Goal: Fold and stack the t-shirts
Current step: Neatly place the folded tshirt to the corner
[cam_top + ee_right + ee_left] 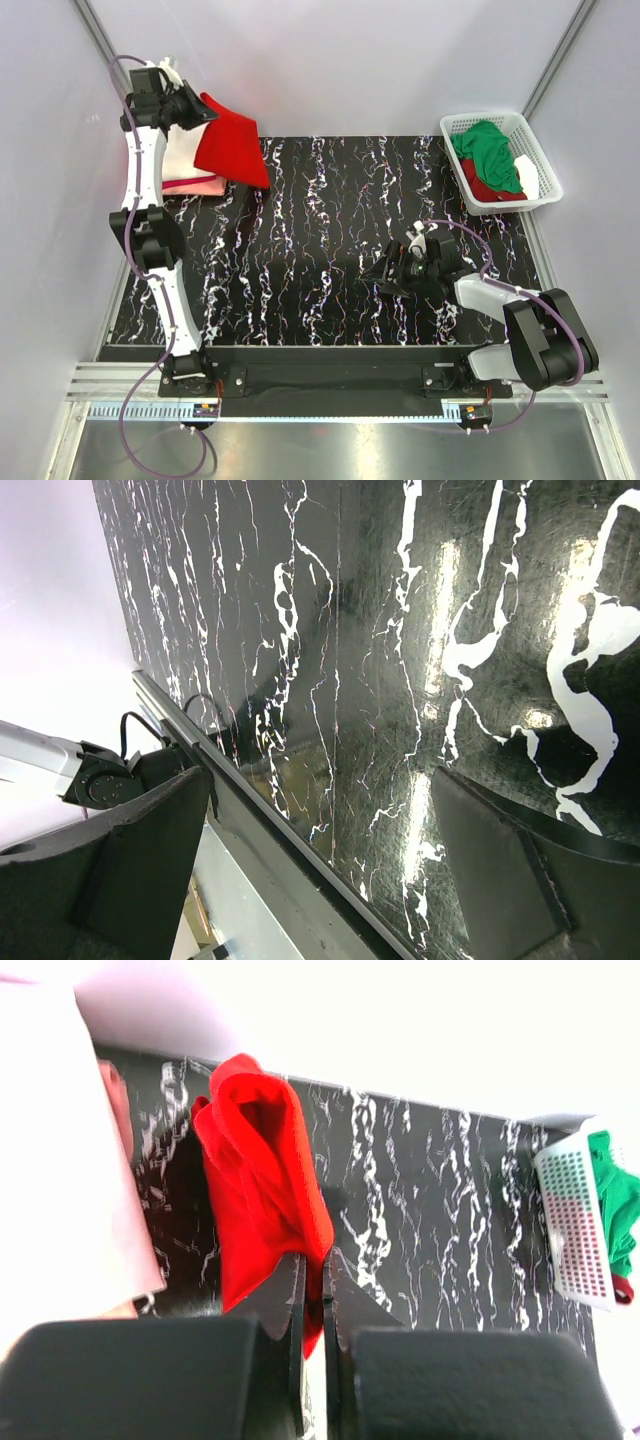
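**Red shirt pinched at upper left, right gripper idle mid-table**

In the top view the left arm reaches to the upper left of the frame. There the left gripper (197,110) holds the red shirt (232,148) by one edge. The shirt spreads down and to the right, partly over the black marbled table (320,220) and overlapping the right side of a folded pile. The pile has a white shirt (178,152) on top and a pink shirt (200,186) showing beneath.

The left wrist view shows the fingers nearly together, with red cloth nipped in the thin gap between them. The rest of the shirt lies bunched in folds beyond. Whether its far end rests on the table cannot be told.

The right gripper (390,272) sits low over the table, right of centre, well apart from all cloth. Its wrist view shows the fingers (130,870) spread wide with only bare table between them.

At the upper right a white basket (545,165) holds a green shirt (490,152) on a dark red shirt (488,190).
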{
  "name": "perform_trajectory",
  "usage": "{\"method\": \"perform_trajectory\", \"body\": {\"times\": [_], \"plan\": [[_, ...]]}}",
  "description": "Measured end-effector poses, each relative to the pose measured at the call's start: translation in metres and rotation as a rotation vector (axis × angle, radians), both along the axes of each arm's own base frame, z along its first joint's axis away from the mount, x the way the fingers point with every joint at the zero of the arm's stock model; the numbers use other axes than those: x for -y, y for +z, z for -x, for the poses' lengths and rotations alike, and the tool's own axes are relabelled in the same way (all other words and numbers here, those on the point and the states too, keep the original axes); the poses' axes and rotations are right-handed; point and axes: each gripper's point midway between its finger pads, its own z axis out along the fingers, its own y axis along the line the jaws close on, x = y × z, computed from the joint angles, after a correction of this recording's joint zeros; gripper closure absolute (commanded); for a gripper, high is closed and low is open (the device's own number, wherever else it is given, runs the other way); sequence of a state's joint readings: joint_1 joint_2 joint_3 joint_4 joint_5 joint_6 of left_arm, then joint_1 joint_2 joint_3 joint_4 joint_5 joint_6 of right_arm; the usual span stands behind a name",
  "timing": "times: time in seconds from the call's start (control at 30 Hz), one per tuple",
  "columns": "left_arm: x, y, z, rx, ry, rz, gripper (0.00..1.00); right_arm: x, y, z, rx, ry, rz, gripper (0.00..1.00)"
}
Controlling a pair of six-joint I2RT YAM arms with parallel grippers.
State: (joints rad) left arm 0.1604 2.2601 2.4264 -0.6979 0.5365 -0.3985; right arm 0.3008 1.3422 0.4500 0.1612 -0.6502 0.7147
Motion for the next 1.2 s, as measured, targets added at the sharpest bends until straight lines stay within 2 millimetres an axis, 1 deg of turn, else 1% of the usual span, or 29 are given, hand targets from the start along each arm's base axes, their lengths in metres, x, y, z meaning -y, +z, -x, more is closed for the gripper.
{"method": "perform_trajectory", "body": {"times": [0.17, 0.4, 0.53, 0.63, 0.83, 0.93, 1.03, 1.2], "plan": [[-0.013, 0.026, -0.007, 0.095, 0.020, -0.015, 0.99, 0.000, 0.000, 0.000, -0.001, 0.003, -0.002, 0.00], [-0.045, 0.044, -0.014, 0.163, 0.086, 0.000, 0.99, -0.001, 0.000, 0.000, 0.000, 0.009, -0.010, 0.00], [-0.055, 0.059, -0.017, 0.206, 0.109, 0.009, 0.98, -0.001, -0.001, 0.001, -0.007, 0.011, -0.015, 0.00], [-0.056, 0.066, -0.018, 0.230, 0.110, 0.012, 0.97, 0.000, -0.001, 0.001, -0.005, 0.010, -0.016, 0.00], [-0.059, 0.066, -0.018, 0.231, 0.113, 0.010, 0.94, -0.001, 0.000, 0.000, 0.002, 0.010, -0.019, 0.00], [-0.064, 0.064, -0.018, 0.229, 0.122, 0.009, 0.92, -0.001, 0.000, 0.000, 0.002, 0.010, -0.019, 0.00], [-0.075, 0.058, -0.020, 0.220, 0.139, 0.002, 0.89, 0.000, -0.001, -0.001, 0.000, 0.008, -0.019, 0.00], [-0.094, 0.042, -0.023, 0.197, 0.183, -0.050, 0.88, 0.000, 0.000, -0.001, 0.001, 0.009, -0.026, 0.00]]}}
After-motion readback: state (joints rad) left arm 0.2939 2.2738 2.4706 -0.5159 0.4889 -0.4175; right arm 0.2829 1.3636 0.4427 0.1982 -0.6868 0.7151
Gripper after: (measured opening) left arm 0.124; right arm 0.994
